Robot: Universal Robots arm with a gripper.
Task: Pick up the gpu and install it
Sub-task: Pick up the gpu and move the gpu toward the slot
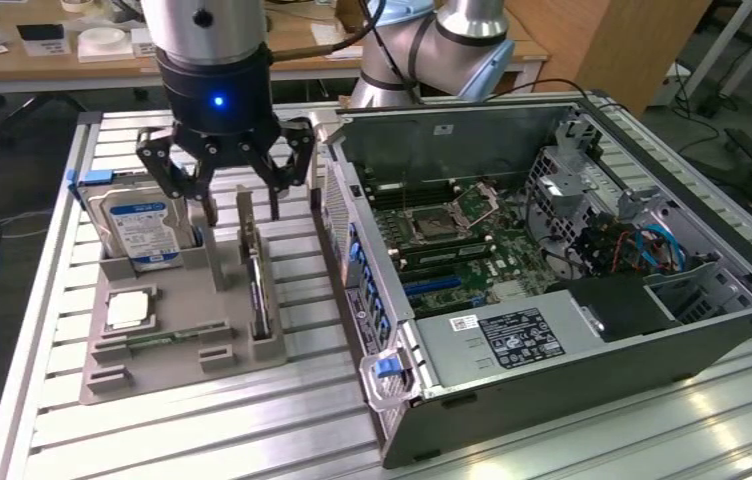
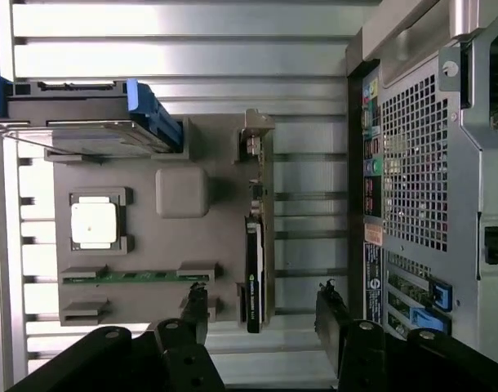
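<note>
The gpu stands on its long edge in a slot of the grey holder tray, sliver-thin from above. In the wrist view the gpu is a dark strip with a metal bracket at one end. My gripper hangs open just above the card, one finger on each side of it and nothing between them. Through the wrist camera, the gripper has its two black fingers standing apart on either side of the card's line, not touching it.
In the tray stand a silver hard drive, a cpu and a green memory stick. The open computer case with its motherboard lies close to the tray on the exterior view's right. The table is slatted aluminium.
</note>
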